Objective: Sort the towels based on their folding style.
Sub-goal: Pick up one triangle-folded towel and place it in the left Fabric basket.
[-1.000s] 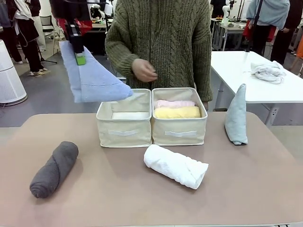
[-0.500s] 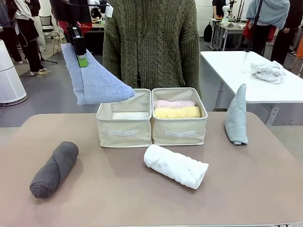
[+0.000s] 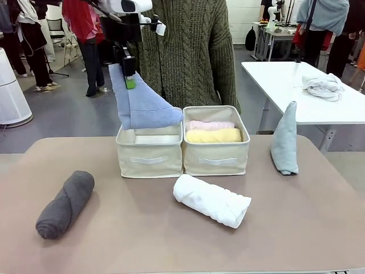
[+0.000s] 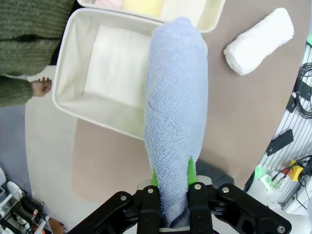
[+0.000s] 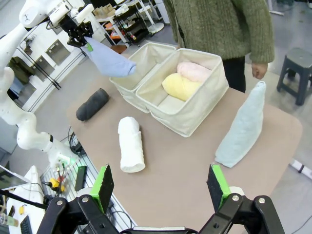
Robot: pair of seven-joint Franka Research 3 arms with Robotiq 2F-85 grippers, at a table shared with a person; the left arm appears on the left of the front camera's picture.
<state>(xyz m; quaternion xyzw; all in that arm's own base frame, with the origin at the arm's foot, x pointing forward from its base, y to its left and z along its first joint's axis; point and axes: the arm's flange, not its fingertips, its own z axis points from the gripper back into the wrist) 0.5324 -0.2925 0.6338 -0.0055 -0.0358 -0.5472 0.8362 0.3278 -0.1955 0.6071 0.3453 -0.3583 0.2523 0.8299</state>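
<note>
My left gripper (image 3: 130, 78) is shut on the narrow end of a light blue cone-folded towel (image 3: 144, 106), which hangs tilted just above the left beige bin (image 3: 149, 160). In the left wrist view the towel (image 4: 175, 107) points out over that bin's rim (image 4: 66, 68). The right bin (image 3: 217, 161) holds a pink roll (image 3: 210, 125) and a yellow roll (image 3: 214, 136). A white roll (image 3: 212, 200) lies in front of the bins and a dark grey roll (image 3: 65, 204) at front left. A grey-blue cone (image 3: 284, 140) stands upright at the right. My right gripper (image 5: 161, 183) is open above the table's right side.
A person in a green knitted sweater (image 3: 188, 51) stands right behind the bins, one hand (image 4: 41, 87) hanging near the left bin's far side. A white side table (image 3: 285, 80) with a cloth bundle (image 3: 323, 85) stands at the back right.
My left arm has carried the light blue cone towel rightward, from just left of the left bin to over it. The person's raised hand has dropped from the front view.
</note>
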